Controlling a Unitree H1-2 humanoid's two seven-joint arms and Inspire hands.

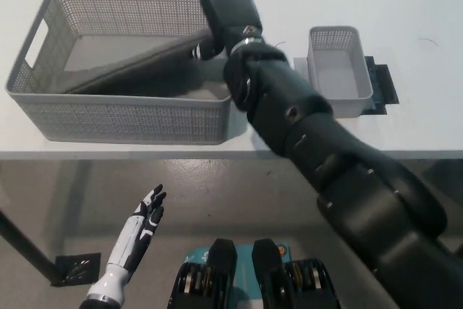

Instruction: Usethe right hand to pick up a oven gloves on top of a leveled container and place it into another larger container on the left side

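Note:
The grey oven glove (pixel 137 63) lies slanted inside the large grey mesh basket (pixel 123 117), its low end at the left and its high end against the right wall. My black right hand (pixel 226 6) hovers over the basket's back right corner, open with fingers stretched out, just beside the glove's raised end. The small grey container (pixel 338 70) to the right stands empty. My white left hand (pixel 139 231) rests open below the table's front edge at the lower left.
The white table (pixel 405 5) carries both containers. A dark flat plate (pixel 382 83) sticks out from under the small container on its right side. Grey floor lies below the table's front edge (pixel 231 154).

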